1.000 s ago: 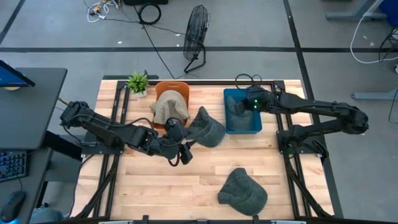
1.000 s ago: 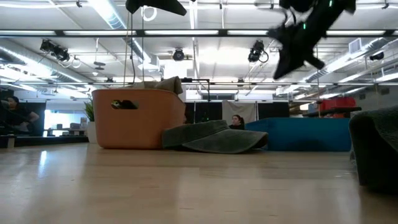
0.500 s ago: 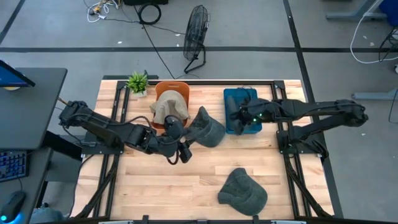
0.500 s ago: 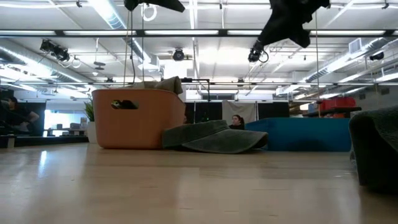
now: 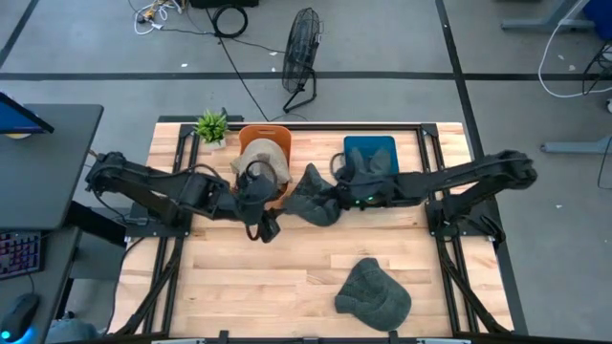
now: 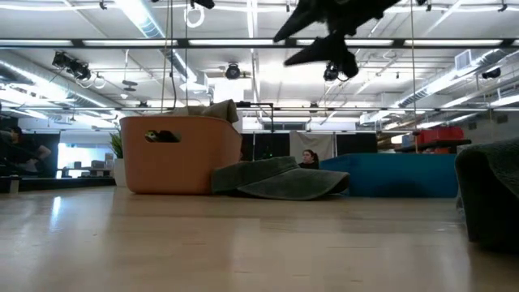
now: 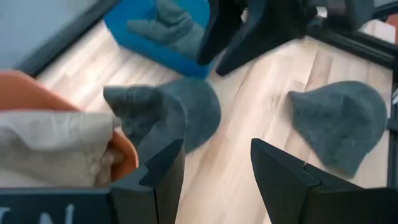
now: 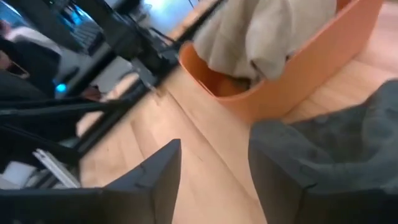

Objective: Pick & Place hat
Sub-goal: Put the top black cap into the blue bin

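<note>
High view: the right arm reaches across the wooden table [image 5: 287, 287] from the right edge, its right gripper [image 5: 337, 196] poised over the dark grey hat [image 5: 311, 196] that lies between the orange basket [image 5: 277, 143] and the blue bin [image 5: 373, 148]. In the right wrist view its fingers [image 8: 155, 180] stand apart with nothing between them, the hat's fabric just beyond. The left arm stretches in from the left, its left gripper [image 5: 263, 225] just in front of the basket; the left wrist view shows that gripper's fingers [image 7: 165, 174] parted and holding nothing. Half a second earlier the right gripper was over the blue bin; it has since swung leftward to the hat, and the left gripper has drawn slightly back toward the basket. A beige hat [image 5: 263, 158] is draped in the basket, another dark garment [image 7: 171, 22] lies in the bin, and a second grey hat [image 5: 373, 291] sits well apart near the table's front edge. A small potted plant [image 5: 211, 125] stands at the table's back corner, a floor fan [image 5: 301, 53] on the grey floor beyond. The low view looks into a ceiling-lit workshop where a person [image 6: 308, 159] sits in the distance.
</note>
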`<state>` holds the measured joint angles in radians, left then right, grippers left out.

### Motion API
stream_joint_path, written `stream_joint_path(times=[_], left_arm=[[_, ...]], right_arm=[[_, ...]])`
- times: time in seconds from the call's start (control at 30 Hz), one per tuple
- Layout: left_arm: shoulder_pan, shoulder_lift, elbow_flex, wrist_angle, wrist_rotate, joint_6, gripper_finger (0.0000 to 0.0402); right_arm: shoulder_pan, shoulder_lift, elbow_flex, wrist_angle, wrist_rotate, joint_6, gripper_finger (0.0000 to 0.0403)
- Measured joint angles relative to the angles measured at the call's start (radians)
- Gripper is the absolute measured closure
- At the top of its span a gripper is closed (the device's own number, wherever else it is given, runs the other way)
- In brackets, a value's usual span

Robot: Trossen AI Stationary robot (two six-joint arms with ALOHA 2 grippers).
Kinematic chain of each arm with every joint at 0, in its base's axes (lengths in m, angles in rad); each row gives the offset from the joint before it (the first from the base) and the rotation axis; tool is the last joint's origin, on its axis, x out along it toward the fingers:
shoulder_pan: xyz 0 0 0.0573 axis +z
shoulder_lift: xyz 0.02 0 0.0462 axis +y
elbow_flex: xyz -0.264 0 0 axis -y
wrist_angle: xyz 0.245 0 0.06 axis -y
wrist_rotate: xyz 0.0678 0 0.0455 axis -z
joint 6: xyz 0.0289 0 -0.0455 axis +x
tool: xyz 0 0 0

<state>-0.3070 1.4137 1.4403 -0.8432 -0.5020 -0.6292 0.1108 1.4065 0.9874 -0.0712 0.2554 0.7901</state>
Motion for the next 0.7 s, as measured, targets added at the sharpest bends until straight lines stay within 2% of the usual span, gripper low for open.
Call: stream_joint_path(times=[0.1,0.23,0.37,0.53,0.7], left_arm=[[0.028,-0.002,0.005,-0.031,0.041,-0.014,0.0213],[0.051,-0.009,0.019,-0.078,0.050,-0.020,0.0213],[0.060,-0.009,0.052,-0.081,0.048,0.002,0.0213],[0.059,-0.009,0.071,-0.077,0.049,0.044,0.0213],[0.059,-0.009,0.071,-0.086,0.044,0.046,0.0213]], right_arm=[[0.000,0.070,0.025,-0.011,-0.006,0.001,0.0211],[-0.012,0.146,0.120,-0.120,-0.019,-0.020,0.0211],[-0.032,0.243,0.271,-0.305,-0.014,-0.023,0.0211],[-0.084,0.367,0.438,-0.644,0.056,0.056,0.0211],[-0.151,0.439,0.465,-0.616,0.027,0.068,0.0211]])
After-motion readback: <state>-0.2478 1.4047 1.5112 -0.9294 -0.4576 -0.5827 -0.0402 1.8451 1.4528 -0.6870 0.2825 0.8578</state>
